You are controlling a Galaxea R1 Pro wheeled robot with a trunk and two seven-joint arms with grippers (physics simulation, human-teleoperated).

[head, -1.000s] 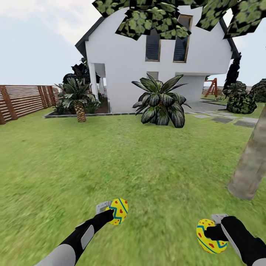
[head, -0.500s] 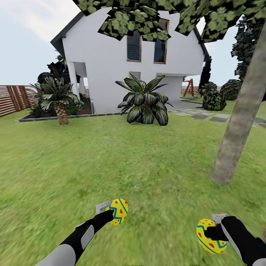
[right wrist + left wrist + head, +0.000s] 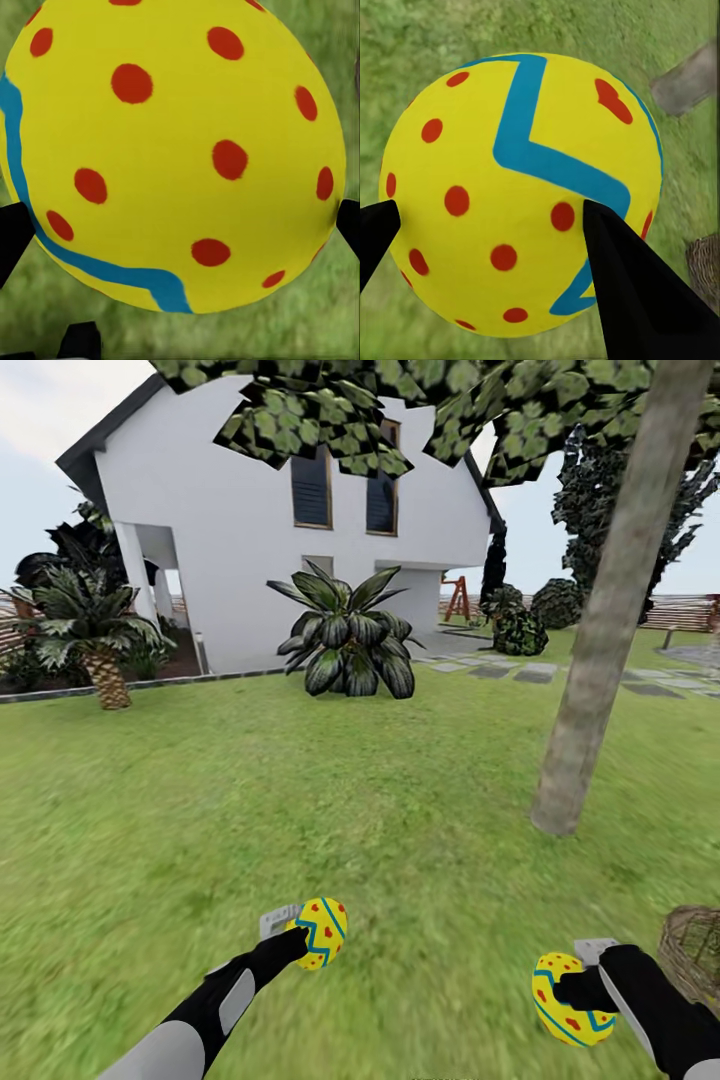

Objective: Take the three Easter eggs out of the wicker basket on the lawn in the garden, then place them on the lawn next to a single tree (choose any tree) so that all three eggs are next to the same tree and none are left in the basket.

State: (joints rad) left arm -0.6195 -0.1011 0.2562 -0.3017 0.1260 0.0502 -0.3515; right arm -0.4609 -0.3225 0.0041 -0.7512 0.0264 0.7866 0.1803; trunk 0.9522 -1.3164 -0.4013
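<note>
- Left tool (image 3: pixel 305 938) is clamped on an egg (image 3: pixel 321 932), lower centre of the head view.
- Right tool (image 3: pixel 580 988) grips a second egg (image 3: pixel 565 1000), lower right.
- Basket (image 3: pixel 695 950) is at the right edge.
- Tree (image 3: pixel 600 630) stands right of centre on the lawn (image 3: pixel 250 800).

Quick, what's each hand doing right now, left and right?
Left hand: closed on an egg.
Right hand: closed on another egg.

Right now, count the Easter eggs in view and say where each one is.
2. One egg is held in the left gripper, one egg in the right gripper. A third may lie hidden inside the wicker basket.
</note>
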